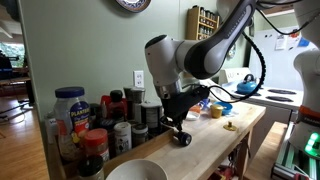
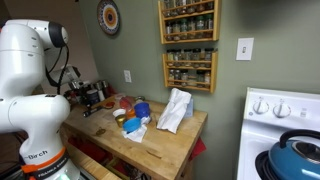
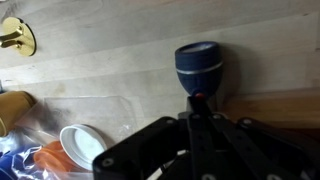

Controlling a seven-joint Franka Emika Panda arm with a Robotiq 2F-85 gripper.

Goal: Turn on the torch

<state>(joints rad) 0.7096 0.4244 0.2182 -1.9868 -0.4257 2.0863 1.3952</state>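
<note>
The torch (image 3: pixel 198 68) is a short dark cylinder lying on the wooden counter (image 3: pixel 110 55), with a small red button (image 3: pixel 197 97) on the side that faces me. In the wrist view my gripper (image 3: pixel 197 108) is shut, its joined fingertips right at that button with nothing held between them. In an exterior view the torch (image 1: pixel 181 138) sits on the counter just below my gripper (image 1: pixel 178 124), which points down at it. In an exterior view the gripper (image 2: pixel 90 100) is low over the counter's far end; the torch is a small dark shape just below it.
Spice jars (image 1: pixel 95 125) crowd the counter beside the torch, with a white bowl (image 1: pixel 135 172) near the front edge. A small yellow item (image 1: pixel 230 126) and a blue kettle (image 1: pixel 245 86) lie further along. A white bag (image 2: pixel 175 110) and a blue cup (image 2: pixel 141 110) stand mid-counter.
</note>
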